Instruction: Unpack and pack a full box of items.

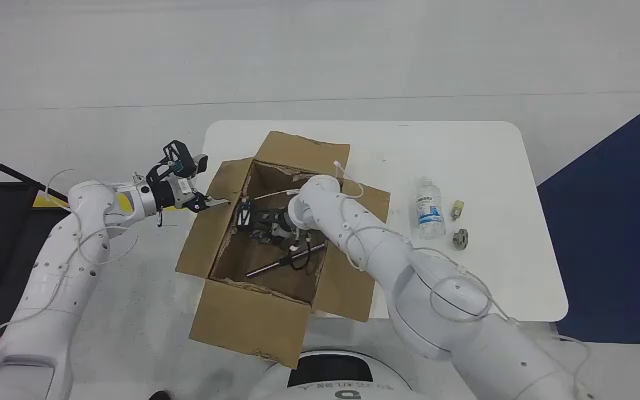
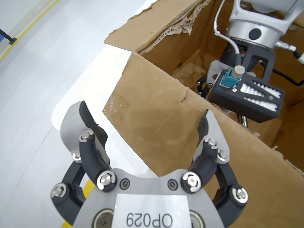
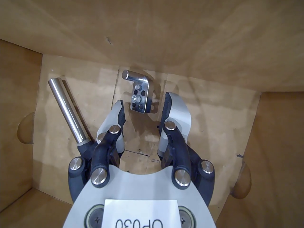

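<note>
Nearest the top camera, the right arm [image 1: 400, 265] runs from the near right across the tabletop [image 1: 500, 280] and bends down into the open cardboard box [image 1: 225, 235]. The box stands on the tabletop's left half with its flaps turned out. Left arm [image 1: 80, 230] is held off the left edge, outside the box. Left gripper [image 2: 144, 110] hangs just beside the box's left wall, fingers spread, holding nothing.

Right gripper [image 3: 143, 102] is low inside the box, pointed at its floor, fingers spread and empty. Two items lie on that floor. Steel rod [image 3: 67, 110] lies beside one finger, clear of the gap, its long axis slanting away from the gripper. Metal bracket [image 3: 140, 98], a short plate with a peg at its far end, lies directly ahead of the fingertips, centred on the gap. Its long axis runs roughly along the line of approach, so the fingers flank its narrow width. No contact shows.

Out on the tabletop, right of the box: a clear bottle [image 1: 428, 208] and, just right of it, two small metal parts [image 1: 457, 209], well apart from both grippers.

Assessment: unpacking is partly done. The right gripper is much the nearer. A short straight advance and a squeeze across the plate should take the bracket. Risk: the thin plate may slide on the cardboard.
</note>
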You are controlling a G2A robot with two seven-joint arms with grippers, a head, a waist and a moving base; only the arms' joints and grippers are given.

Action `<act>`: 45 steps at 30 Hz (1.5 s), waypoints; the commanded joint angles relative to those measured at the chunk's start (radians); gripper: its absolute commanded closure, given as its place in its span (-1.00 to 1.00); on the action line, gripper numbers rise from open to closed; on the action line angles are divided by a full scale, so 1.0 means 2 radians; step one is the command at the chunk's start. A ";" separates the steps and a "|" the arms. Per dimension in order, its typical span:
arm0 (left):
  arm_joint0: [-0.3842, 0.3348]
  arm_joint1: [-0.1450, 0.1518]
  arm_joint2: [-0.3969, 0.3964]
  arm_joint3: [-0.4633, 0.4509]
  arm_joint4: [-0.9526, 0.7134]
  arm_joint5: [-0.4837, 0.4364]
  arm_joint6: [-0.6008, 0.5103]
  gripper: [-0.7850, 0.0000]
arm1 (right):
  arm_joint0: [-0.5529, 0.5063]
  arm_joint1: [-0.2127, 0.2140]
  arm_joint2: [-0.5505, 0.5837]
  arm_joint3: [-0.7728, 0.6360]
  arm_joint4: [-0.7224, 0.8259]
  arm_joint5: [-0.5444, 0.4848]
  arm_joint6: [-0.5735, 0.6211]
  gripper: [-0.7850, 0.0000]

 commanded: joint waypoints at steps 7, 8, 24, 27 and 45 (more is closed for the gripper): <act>0.000 0.000 0.000 0.000 0.000 0.000 0.000 -1.00 | -0.011 -0.010 -0.012 0.004 -0.017 0.013 -0.003 0.22; 0.000 0.000 0.000 0.000 0.000 0.000 0.000 -1.00 | -0.012 -0.012 -0.012 0.005 -0.018 0.017 -0.001 0.23; 0.000 0.000 0.000 0.000 0.000 0.000 0.000 -1.00 | 0.012 -0.014 -0.011 0.035 -0.030 0.026 -0.060 1.00; 0.000 0.000 0.000 0.000 0.000 0.000 0.000 -1.00 | 0.015 -0.011 -0.010 0.031 -0.033 0.031 -0.070 1.00; 0.000 0.000 0.000 0.000 0.000 0.000 0.000 -1.00 | 0.009 0.019 0.005 -0.019 -0.055 0.089 -0.093 1.00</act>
